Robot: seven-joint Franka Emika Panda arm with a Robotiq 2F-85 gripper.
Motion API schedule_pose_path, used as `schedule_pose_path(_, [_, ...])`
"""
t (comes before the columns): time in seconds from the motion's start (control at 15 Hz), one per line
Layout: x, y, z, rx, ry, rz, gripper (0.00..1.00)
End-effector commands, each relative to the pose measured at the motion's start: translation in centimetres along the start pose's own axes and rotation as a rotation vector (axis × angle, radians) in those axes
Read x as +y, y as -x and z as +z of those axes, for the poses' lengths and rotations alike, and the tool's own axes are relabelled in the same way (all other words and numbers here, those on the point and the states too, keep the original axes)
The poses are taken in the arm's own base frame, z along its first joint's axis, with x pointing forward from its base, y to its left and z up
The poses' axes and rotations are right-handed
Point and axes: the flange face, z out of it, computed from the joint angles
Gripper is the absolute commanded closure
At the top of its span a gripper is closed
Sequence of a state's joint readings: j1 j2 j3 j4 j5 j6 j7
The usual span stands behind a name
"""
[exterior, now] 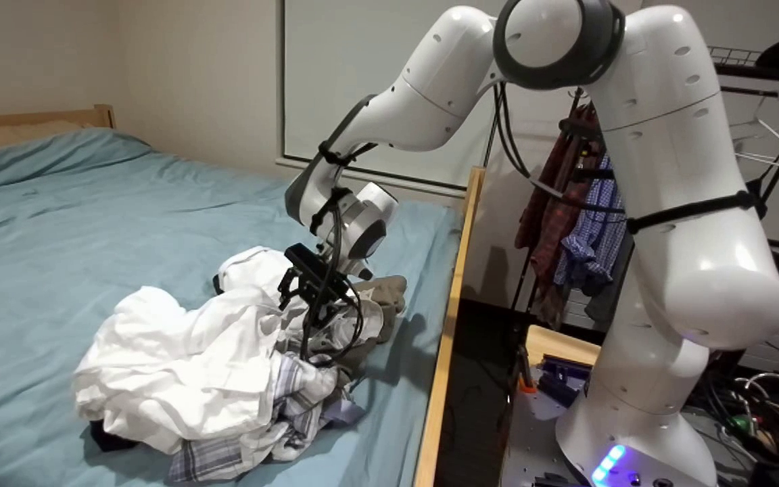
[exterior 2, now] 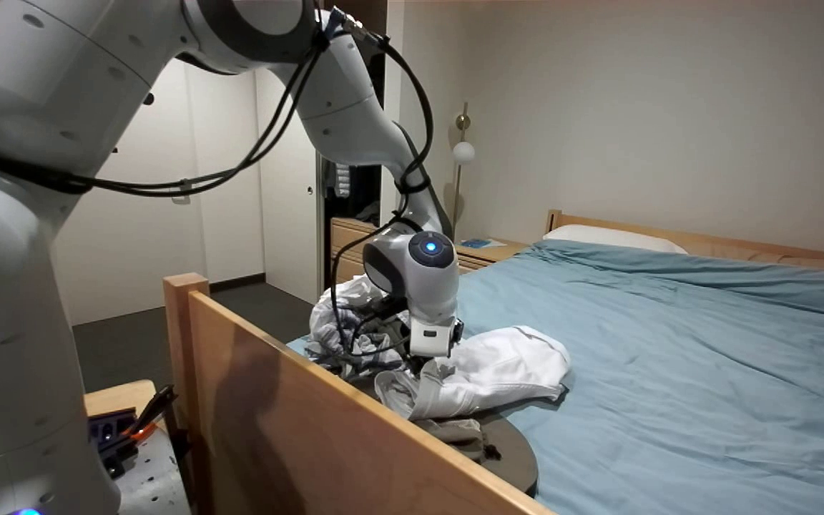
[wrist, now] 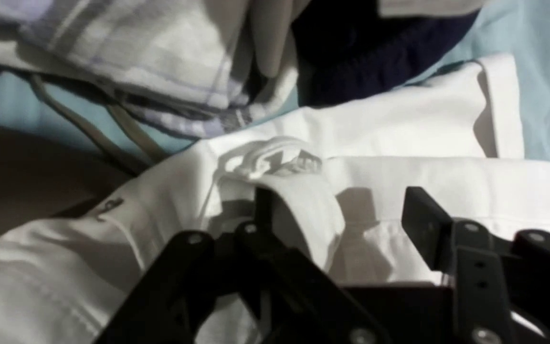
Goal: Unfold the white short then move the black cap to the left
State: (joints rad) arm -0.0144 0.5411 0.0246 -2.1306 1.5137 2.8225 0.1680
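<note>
The white short (wrist: 447, 186) lies crumpled under my gripper in the wrist view. It shows in both exterior views, at the far side of the clothes pile (exterior: 254, 268) and spread beside the hand (exterior 2: 508, 365). My gripper (wrist: 342, 210) is open, low over the short's waist. Its left finger is tucked under a raised flap of white cloth, and the flap hangs between the fingers. The right finger stands apart over the cloth. In an exterior view the fingers are hidden behind the hand (exterior 2: 432, 322). I cannot make out a black cap for certain.
A large white garment (exterior: 180, 365) and a plaid garment (exterior: 214, 458) share the pile. A dark navy cloth (wrist: 385, 67) lies beside the short. A brown round-brimmed item (exterior 2: 516, 450) lies near the wooden bed board (exterior 2: 355, 436). Blue bedding (exterior: 159, 203) surrounds the pile.
</note>
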Motion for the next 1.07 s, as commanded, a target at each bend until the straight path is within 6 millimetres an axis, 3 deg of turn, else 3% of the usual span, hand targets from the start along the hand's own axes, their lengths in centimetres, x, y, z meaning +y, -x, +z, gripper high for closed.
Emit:
schedule_pose_path(0.0, [-0.6, 0.6, 0.0, 0.059, -0.078, 0.102, 0.59])
schedule_pose_path(0.33, [0.2, 0.8, -0.6, 0.041, -0.082, 0.12, 0.92])
schedule_pose_path(0.53, [0.6, 0.2, -2.0, 0.005, -0.088, 0.078, 0.98])
schedule_pose_path(0.6, [0.6, -0.5, -2.9, 0.009, -0.101, 0.08, 1.0])
schedule_pose_path(0.73, [0.8, -2.2, -5.6, -0.014, -0.147, 0.086, 0.95])
schedule_pose_path(1.0, [1.4, -6.8, -12.7, -0.041, -0.276, 0.124, 0.95])
